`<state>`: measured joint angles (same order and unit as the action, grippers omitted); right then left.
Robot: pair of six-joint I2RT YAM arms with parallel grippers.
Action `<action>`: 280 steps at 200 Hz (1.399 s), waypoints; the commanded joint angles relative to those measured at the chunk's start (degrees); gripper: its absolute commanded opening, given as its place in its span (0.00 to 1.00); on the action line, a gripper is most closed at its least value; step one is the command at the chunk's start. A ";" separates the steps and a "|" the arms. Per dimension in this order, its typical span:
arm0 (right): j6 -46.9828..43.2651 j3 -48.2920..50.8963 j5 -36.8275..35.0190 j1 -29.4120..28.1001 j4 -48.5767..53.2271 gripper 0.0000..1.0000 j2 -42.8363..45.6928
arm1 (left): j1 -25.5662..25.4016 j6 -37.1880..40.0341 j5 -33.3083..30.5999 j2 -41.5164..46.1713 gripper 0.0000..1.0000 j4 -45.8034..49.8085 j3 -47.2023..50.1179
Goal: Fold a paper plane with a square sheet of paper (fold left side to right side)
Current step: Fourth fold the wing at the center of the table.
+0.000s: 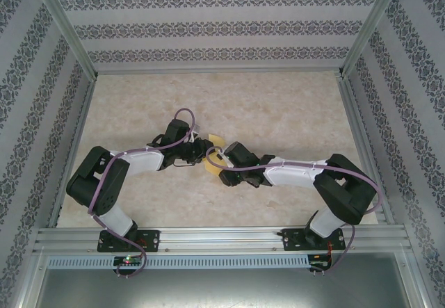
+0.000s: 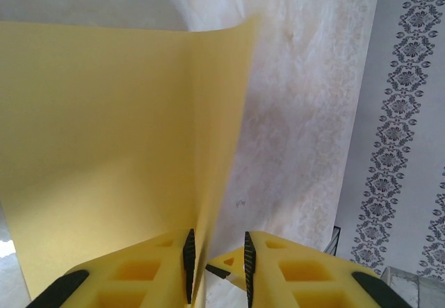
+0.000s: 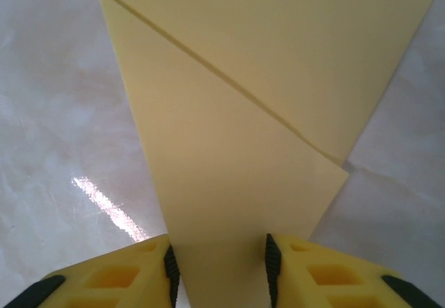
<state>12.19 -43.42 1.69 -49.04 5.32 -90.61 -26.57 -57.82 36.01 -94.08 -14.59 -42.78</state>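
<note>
Left gripper [image 2: 217, 270]: jaws apart, nothing clamped; a raised flap [image 2: 215, 113] of the paper [image 2: 104, 148] runs edge-on between them, close against the pad at 9 o'clock, with bare table [image 2: 299, 113] showing in the gap toward the other pad
Right gripper [image 3: 219, 270]: jaws spread, clamping nothing; the paper's narrow end fills the gap between its pads and widens toward 12 o'clock
Paper, place: middle of the table in the overhead view, between the two wrists, the left arm reaching in from 8 o'clock and the right from 4 o'clock; mostly covered by the grippers there
Paper, shape: already creased to a tapering outline; one layer overlaps another along a diagonal fold edge [image 3: 222, 78] running from 10 o'clock to 4 o'clock in the right wrist view
Why the flap stands: judged to be the left side tipped upright, partway through its swing onto the right side; the left fingers seem to guide it rather than pinch it
Why the right gripper sits at the narrow end: judged an anchor, so the sheet neither slides nor turns while the other half swings over; whether its pads press down cannot be told
Step in hand: left-to-right fold, about mid-swing, not yet flattened
Next need: carry the flap over with edges matched, then press the crease
Risk: the unclamped flap may fall back or land skewed
</note>
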 commanded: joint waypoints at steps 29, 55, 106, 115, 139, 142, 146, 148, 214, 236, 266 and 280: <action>-1.00 -1.12 -1.35 -0.97 1.28 0.27 -0.71 | -0.59 -0.29 0.39 0.83 0.29 0.59 -1.50; -0.92 -0.98 -0.77 -0.97 1.37 0.21 -1.12 | -0.59 -0.05 0.21 0.98 0.30 1.09 -1.52; -0.15 -1.09 1.07 -0.97 0.77 0.10 -0.89 | -0.35 2.35 -1.69 3.83 0.47 5.31 -1.60; -0.06 -1.05 1.72 -0.97 0.58 0.08 -0.80 | -0.10 2.94 -2.24 5.02 0.51 6.37 -1.39; 0.69 -0.88 4.03 -0.46 0.11 0.02 -0.49 | 1.69 4.38 -3.16 9.31 0.57 9.08 -0.81; 0.81 -0.88 4.35 -0.31 -0.03 0.02 -0.45 | 1.94 4.69 -3.28 9.68 0.57 9.48 -0.71; 0.97 -0.92 4.86 -0.10 -0.11 0.02 -0.45 | 2.23 4.92 -3.45 10.57 0.58 10.15 -0.57; 1.08 -0.95 5.11 0.01 -0.13 0.02 -0.38 | 2.42 5.13 -3.61 10.91 0.59 10.38 -0.60; 4.42 -1.61 18.54 4.60 -1.96 0.00 0.40 | 4.45 5.44 -5.15 15.82 0.55 12.84 3.50; 5.77 -1.21 22.75 6.47 -2.90 0.00 0.08 | 4.18 4.23 -3.25 12.99 0.46 8.87 4.52; 8.72 0.63 28.13 8.92 -6.38 0.00 -0.35 | 2.26 4.38 -1.89 7.98 0.41 6.38 2.44; 9.47 1.39 29.18 9.61 -7.40 0.00 -0.44 | 1.26 4.39 -1.31 5.56 0.42 5.51 1.12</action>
<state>18.76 -43.55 25.02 -40.60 1.78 -90.91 -23.46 -53.19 32.69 -85.67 -5.08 -39.29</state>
